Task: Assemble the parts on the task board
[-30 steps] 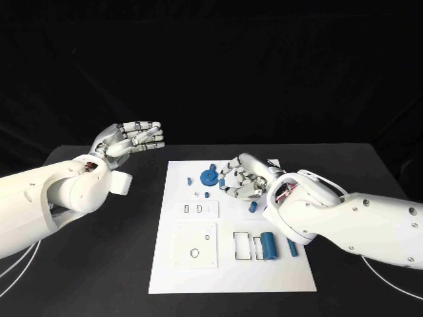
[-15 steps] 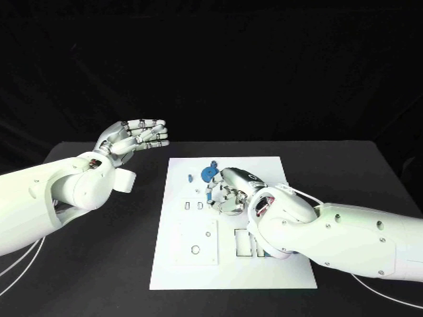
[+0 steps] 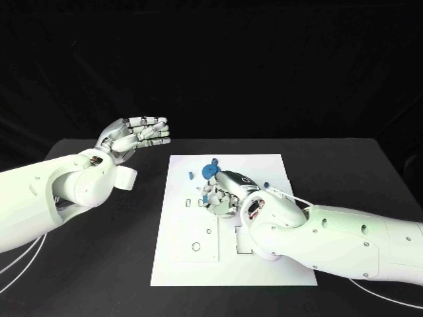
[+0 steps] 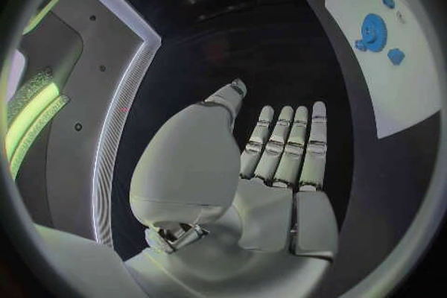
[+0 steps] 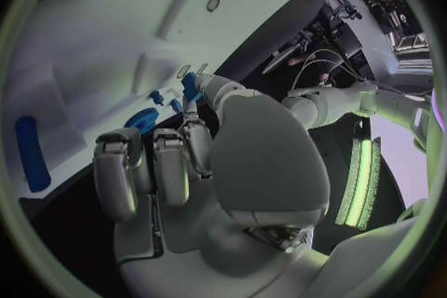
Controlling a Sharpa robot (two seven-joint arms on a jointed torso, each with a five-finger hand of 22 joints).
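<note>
Blue plastic parts, small and rigid; I judge them light, smooth-skinned and prone to slip or skid on the board. Right hand [image 3: 226,191] low over the middle of the white task board [image 3: 178,264]; in the right wrist view it pinches a small blue piece [image 5: 189,84] between thumb and fingertip, other fingers curled. Blue gear [image 3: 209,172] sits just at its 11 o'clock, a small blue peg [image 3: 189,177] further toward 10. Best hold on the gear is likely its rim; pegs across the shank. Blue cylinder [image 5: 30,153] lies on the board apart from the gear. Left hand [image 3: 135,137] raised off the board at 10 o'clock, empty, fingers straight and together. Open black table [image 3: 97,264] at 9 and 3; the board's far edge lies close to the gear.
</note>
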